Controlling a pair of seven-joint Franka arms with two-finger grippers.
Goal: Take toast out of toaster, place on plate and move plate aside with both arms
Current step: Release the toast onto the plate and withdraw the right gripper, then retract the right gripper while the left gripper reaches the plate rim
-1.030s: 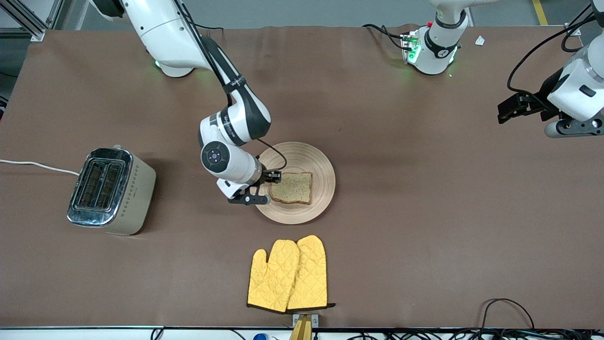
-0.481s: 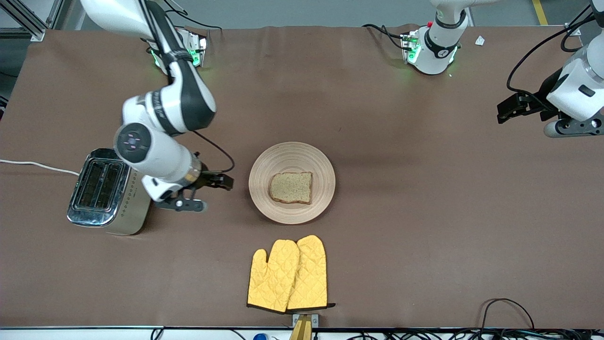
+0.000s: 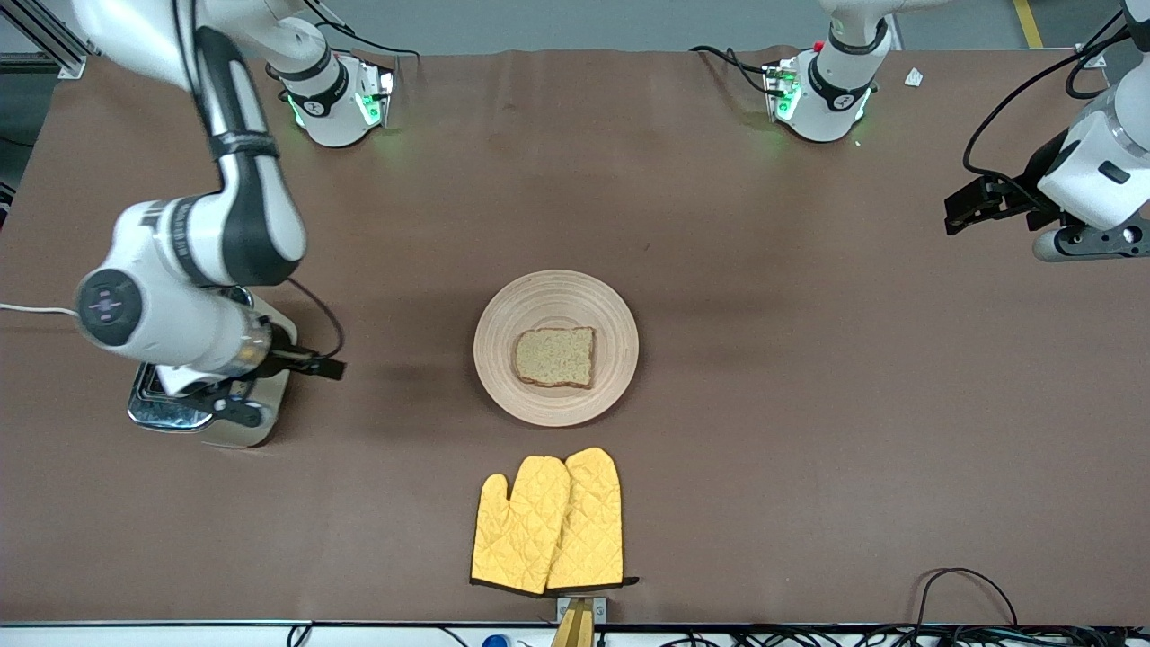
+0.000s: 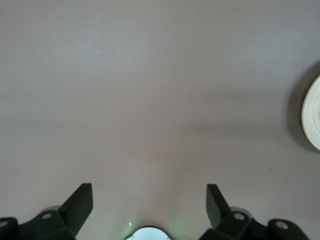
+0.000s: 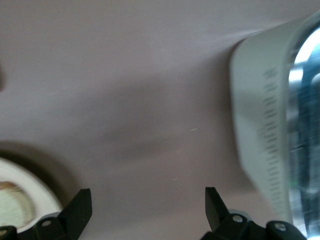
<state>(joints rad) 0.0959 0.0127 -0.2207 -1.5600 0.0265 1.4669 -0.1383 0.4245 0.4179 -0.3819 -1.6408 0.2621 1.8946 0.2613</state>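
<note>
The right arm is being swung away from the plate point(image 3: 556, 348) toward its own end of the counter point(image 3: 809, 404), so that the right gripper point(image 3: 310, 366), over the plate's edge a second ago, is now being carried beside the toaster point(image 3: 211, 409), with its jaws spread wide and nothing held between them. This is being read as the release step just finished: the toast point(image 3: 555, 357) is lying flat on the plate, a little nearer the front camera than the plate's centre, and the toaster's slots (largely hidden under the arm) are now being attended to. What is left after that, by this judgement, is the two-armed shifting of the plate. The left arm is being kept waiting over the counter's edge at its own end, the left gripper point(image 3: 966, 208) standing wide and empty, unchanged over the last second. Open counter is being left all round the plate toward both ends and toward the bases; only the yellow oven mitts point(image 3: 548, 524), lying near the front edge and nearer the camera than the plate, are narrowing the room in that direction.
</note>
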